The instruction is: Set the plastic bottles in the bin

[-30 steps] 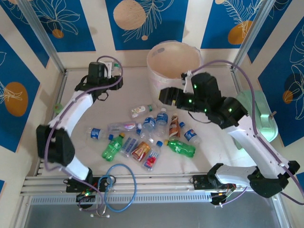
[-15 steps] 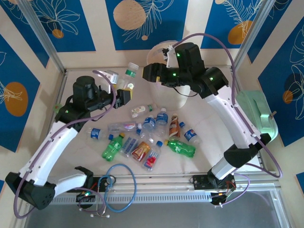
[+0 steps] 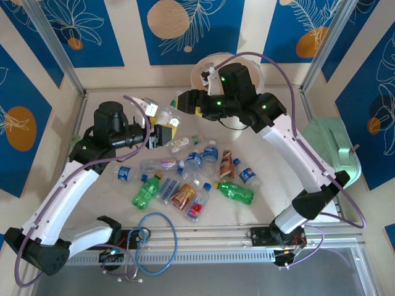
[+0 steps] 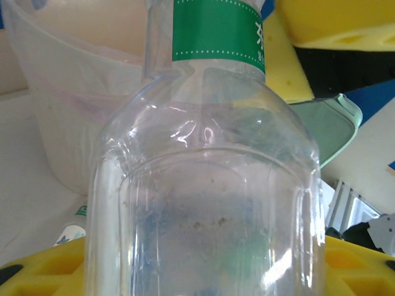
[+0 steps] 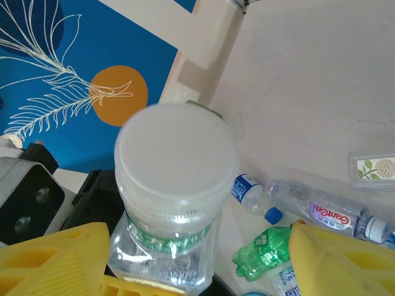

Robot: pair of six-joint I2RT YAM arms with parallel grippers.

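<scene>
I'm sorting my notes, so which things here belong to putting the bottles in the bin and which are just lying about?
Part of the job:
clear bottle, held in the left fingers
loose bottles
bin

Just lying about:
mint-green box
blue hose loop

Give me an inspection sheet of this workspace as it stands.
Surface: white table, bottles heaped mid-table.
Job's things: clear plastic bottle with green label and white cap held in the air; other plastic bottles lie on the table, a green plastic bottle among them; large round pale pink-beige bin at the back.
Clutter: mint-green rounded box at the right edge.
Grippers: left gripper shut on the clear bottle; right gripper open, fingers either side of its cap.
Cables: purple cables along both arms; blue cable loop at the near edge.
Surroundings: blue patterned wall panels, metal frame posts.
</scene>
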